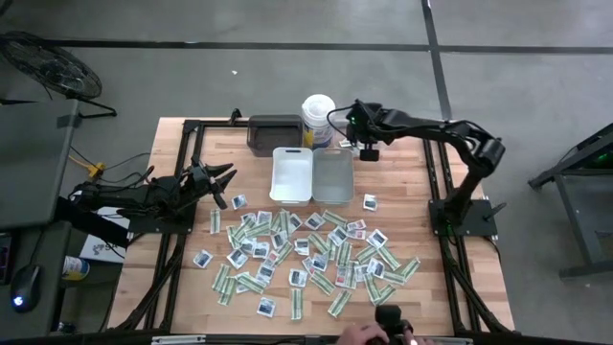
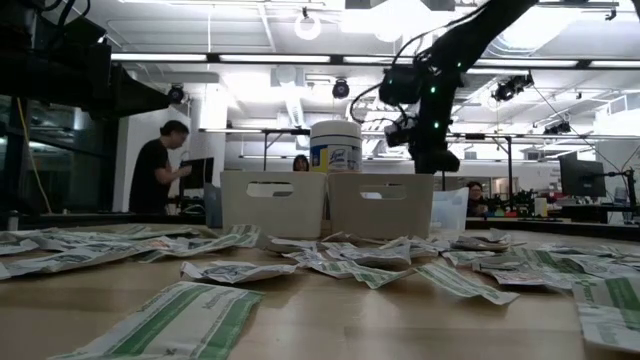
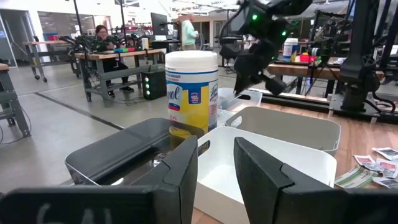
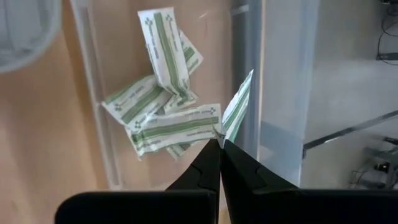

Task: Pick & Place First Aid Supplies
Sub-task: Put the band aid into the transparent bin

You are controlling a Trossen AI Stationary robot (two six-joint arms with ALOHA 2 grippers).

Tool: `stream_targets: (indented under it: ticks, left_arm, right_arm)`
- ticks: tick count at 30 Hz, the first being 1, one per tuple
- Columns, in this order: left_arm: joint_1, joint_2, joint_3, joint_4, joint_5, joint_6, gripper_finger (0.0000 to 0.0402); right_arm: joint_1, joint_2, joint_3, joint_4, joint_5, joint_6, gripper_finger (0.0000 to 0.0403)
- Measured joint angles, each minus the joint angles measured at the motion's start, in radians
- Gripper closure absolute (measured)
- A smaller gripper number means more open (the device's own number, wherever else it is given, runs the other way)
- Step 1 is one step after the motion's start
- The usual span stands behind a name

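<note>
Many small first aid packets [image 1: 306,254], white sachets and green-and-white strips, lie scattered on the near half of the wooden table. My right gripper [image 4: 219,144] hangs at the far side over a clear tray [image 4: 93,99] and is shut on one green-and-white strip [image 4: 239,102]. Several more strips [image 4: 165,118] lie flat on the tray's floor. In the high view this gripper [image 1: 367,149] is just right of the white canister [image 1: 318,120]. My left gripper [image 1: 225,182] waits at the table's left, level and open, with nothing between its fingers [image 3: 186,168]. My right gripper pinches the strip by one end [image 4: 222,134] between its two fingertips. The fingers slant downward from above. The strip sticks out past the fingertips, tilted, over the clear tray's wall beside the strips lying inside. I cannot tell whether its free end touches the tray.
A white tray [image 1: 292,174] and a grey tray [image 1: 332,174] stand side by side at mid-table, with a dark tray [image 1: 273,132] behind them. People work at benches beyond the table in the low view, and a hand [image 1: 362,333] shows at the near edge.
</note>
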Motion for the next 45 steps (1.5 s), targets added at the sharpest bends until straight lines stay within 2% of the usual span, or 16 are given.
stream_targets:
  ticks: [6,14,22,29,33,38,45]
  left_arm:
    - [0.000,0.000,0.000,0.000,0.000,0.000,0.0300]
    - [0.000,0.000,0.000,0.000,0.000,0.000,0.0300]
    - [0.000,0.000,0.000,0.000,0.000,0.000,0.0300]
    - [0.000,0.000,0.000,0.000,0.000,0.000,0.0300]
    - [0.000,0.000,0.000,0.000,0.000,0.000,0.0300]
    - [0.000,0.000,0.000,0.000,0.000,0.000,0.0300]
    - [0.000,0.000,0.000,0.000,0.000,0.000,0.0300]
  right_arm:
    - [-0.010,0.062,0.000,0.064,0.014,-0.073,0.0401]
    - [-0.016,0.076,0.000,0.091,-0.003,-0.069,0.0382]
    - [-0.024,0.076,0.000,0.082,-0.035,-0.047,0.0320]
    - [-0.024,0.069,0.000,0.037,-0.030,0.032,0.0250]
    - [-0.024,0.017,0.000,-0.024,-0.029,0.090,0.0224]
    - [-0.017,-0.066,0.000,-0.153,-0.074,0.195,0.0215]
    - [0.024,-0.197,0.000,-0.367,-0.195,0.466,0.0214]
